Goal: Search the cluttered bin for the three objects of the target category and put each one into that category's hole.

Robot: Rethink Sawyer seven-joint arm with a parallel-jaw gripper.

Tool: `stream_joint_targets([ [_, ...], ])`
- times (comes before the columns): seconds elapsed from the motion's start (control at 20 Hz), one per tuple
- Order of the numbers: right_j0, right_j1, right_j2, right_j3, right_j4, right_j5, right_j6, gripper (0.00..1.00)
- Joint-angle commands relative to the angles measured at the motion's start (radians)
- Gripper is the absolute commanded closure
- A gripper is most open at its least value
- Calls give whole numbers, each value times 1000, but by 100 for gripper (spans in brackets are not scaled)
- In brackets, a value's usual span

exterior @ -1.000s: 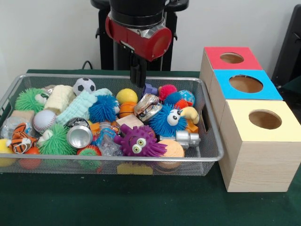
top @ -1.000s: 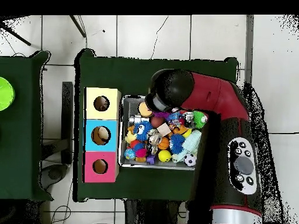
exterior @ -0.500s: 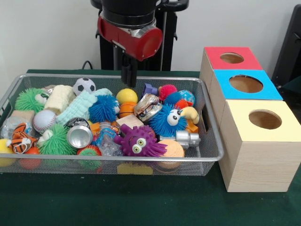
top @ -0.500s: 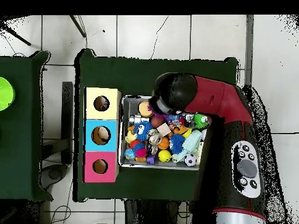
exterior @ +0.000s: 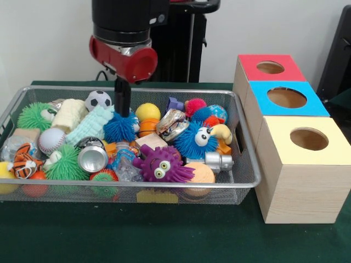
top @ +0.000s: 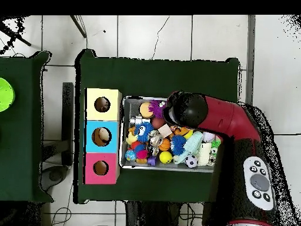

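One gripper [exterior: 122, 104], grip state unclear, above near part of bin. One wire bin [exterior: 241, 164]. Three boxes at 3 o'clock: red [exterior: 270, 67], blue [exterior: 287, 98], yellow [exterior: 307, 139].

**Surroundings only**

- Dark green cloth [exterior: 164, 235] covers the table, near edge to far edge.
- Plain pale wall [exterior: 44, 38] behind; a black cable [exterior: 101, 74] loops against it at the table's far edge.
- A black object [exterior: 341, 55] stands at the right edge, cut off by the picture.
- Overhead: pale tiled floor [top: 153, 32] all round.
- Overhead, left: a second green-topped table [top: 17, 129], well apart, with a lime-green round thing [top: 3, 94] at its left edge.
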Motion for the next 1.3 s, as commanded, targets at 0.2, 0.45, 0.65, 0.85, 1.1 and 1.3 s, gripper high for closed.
stream_joint_targets([
  [0.2,-17,28,7,215,-21,-115,56,100],
  [0.45,-4,27,8,278,7,-178,106,100],
  [0.65,32,22,-13,288,22,-180,149,100],
  [0.85,67,18,-41,290,36,-172,174,100],
  [1.1,77,3,-52,283,56,-123,151,100],
  [1.3,125,43,-85,167,60,-38,163,100],
])
